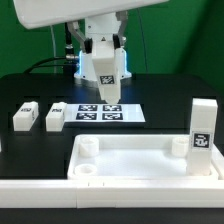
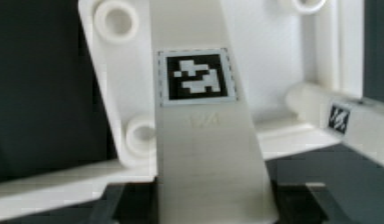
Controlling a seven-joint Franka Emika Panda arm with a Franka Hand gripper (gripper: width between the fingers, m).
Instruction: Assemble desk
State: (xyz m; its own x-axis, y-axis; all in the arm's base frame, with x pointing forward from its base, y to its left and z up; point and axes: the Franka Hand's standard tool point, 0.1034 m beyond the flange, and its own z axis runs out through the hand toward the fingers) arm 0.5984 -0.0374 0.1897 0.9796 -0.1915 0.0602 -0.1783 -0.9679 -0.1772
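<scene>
My gripper [image 1: 104,58] is shut on a white tagged desk leg [image 1: 108,82] and holds it upright above the marker board [image 1: 98,112]. In the wrist view the leg [image 2: 203,100] fills the middle between the dark fingers [image 2: 132,198], with my gripper [image 2: 215,202] closed on it. The white desk top [image 1: 140,160] lies at the front with its raised rim and round corner sockets, and it shows behind the leg in the wrist view [image 2: 109,70]. Another leg [image 1: 202,128] stands upright at the top's near corner on the exterior view's right; it also shows in the wrist view [image 2: 343,116].
Two more white legs [image 1: 24,116] [image 1: 55,117] lie on the black table at the exterior view's left, beside the marker board. A green backdrop and cables are behind the arm.
</scene>
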